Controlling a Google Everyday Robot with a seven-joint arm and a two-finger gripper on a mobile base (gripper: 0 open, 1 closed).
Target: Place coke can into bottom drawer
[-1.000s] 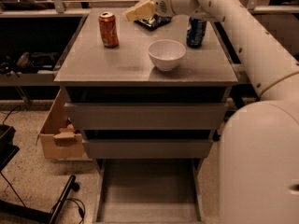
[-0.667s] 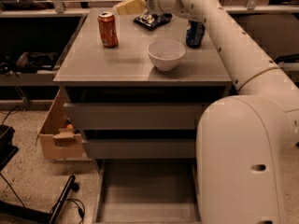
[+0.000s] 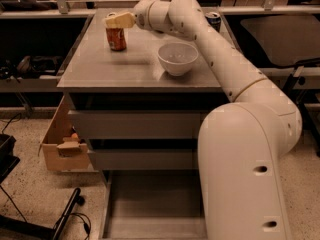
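1. The can (image 3: 117, 39) stands upright on the desk (image 3: 95, 69), near its far left corner.
2. The gripper (image 3: 112, 20) hangs right over the can's top and hides part of its rim; I cannot tell whether it touches the can.
3. I cannot tell whether the jaws are open or closed.
4. The bottom drawer (image 3: 150, 204) is pulled out at floor level, below two shut upper drawers (image 3: 135, 125), well apart from the can.
5. A white bowl (image 3: 177, 58) stands right of the can, apart from it; a blue can (image 3: 214, 19) shows behind the arm (image 3: 225, 64).
6. A cardboard box (image 3: 57, 146) sits on the floor, left of the drawers.
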